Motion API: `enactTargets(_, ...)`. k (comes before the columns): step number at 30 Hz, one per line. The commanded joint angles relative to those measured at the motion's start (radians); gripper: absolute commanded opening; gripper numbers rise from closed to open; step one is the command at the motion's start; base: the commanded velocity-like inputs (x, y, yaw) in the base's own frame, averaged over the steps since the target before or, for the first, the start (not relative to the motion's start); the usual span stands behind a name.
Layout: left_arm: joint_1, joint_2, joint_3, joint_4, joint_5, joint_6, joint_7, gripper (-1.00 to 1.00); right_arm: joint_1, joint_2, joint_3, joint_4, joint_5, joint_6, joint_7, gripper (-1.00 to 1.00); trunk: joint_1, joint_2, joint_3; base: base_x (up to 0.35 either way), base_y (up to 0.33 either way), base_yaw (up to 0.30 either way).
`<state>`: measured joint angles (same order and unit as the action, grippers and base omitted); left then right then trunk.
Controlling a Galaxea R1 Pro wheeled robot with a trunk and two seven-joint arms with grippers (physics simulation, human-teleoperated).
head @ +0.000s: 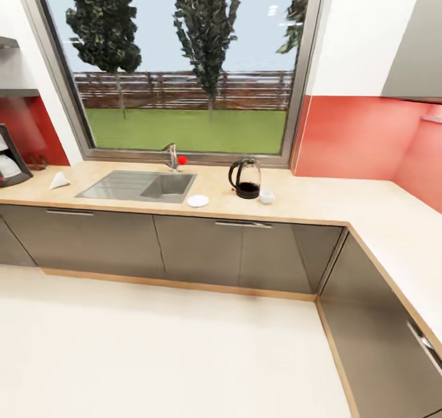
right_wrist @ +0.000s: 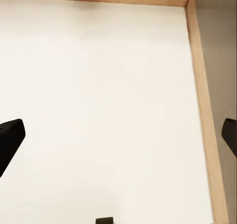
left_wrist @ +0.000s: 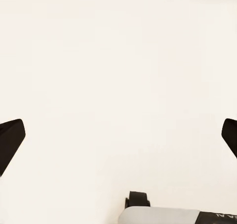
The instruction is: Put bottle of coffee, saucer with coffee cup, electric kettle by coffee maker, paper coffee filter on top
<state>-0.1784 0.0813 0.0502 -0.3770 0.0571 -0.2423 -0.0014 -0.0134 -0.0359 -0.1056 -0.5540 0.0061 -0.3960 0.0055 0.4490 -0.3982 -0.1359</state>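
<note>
So you're facing the tabletop (head: pixel 319 200), that long light beige wood-look run over grey cabinet fronts that turns a corner on your right. The sink (head: pixel 140 186) is sunk into it under the big window (head: pixel 184 68), with the faucet (head: pixel 171 156) behind it. The coffee maker (head: pixel 11 158) sits way off at the left edge of the head view, cut off by the frame, black body with a white front. The electric kettle (head: pixel 246 178) is right of the sink, rounded smoky glass with a black handle and base. Just beside its right side is the coffee cup (head: pixel 266 196), tiny and white, and the saucer (head: pixel 197 201) lies flat near the sink's front right corner. A little white folded paper filter (head: pixel 59 180) sits left of the sink. Both wrist views look down at pale floor; your left gripper (left_wrist: pixel 118 135) and right gripper (right_wrist: pixel 118 135) have their fingers spread wide, gripping nothing.
</note>
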Motion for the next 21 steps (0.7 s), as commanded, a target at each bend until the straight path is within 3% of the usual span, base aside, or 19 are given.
enactTargets(1,-0.001,0.000,-0.001,0.001,0.006,-0.003,0.000,1.00,0.000,0.000,-0.002,0.000,0.001,-0.003,0.001,1.00,0.001,-0.002,-0.002,0.279,0.234,0.276)
enactTargets(15,-0.001,0.000,-0.001,0.002,0.006,-0.003,0.000,1.00,0.000,0.001,-0.001,0.000,0.002,-0.004,0.001,1.00,0.001,-0.002,-0.002,0.215,0.273,0.278)
enactTargets(21,-0.001,0.000,-0.001,0.003,0.005,-0.003,-0.001,1.00,0.000,0.001,-0.001,0.000,0.002,-0.004,0.001,1.00,0.001,-0.002,-0.002,0.302,0.132,0.278)
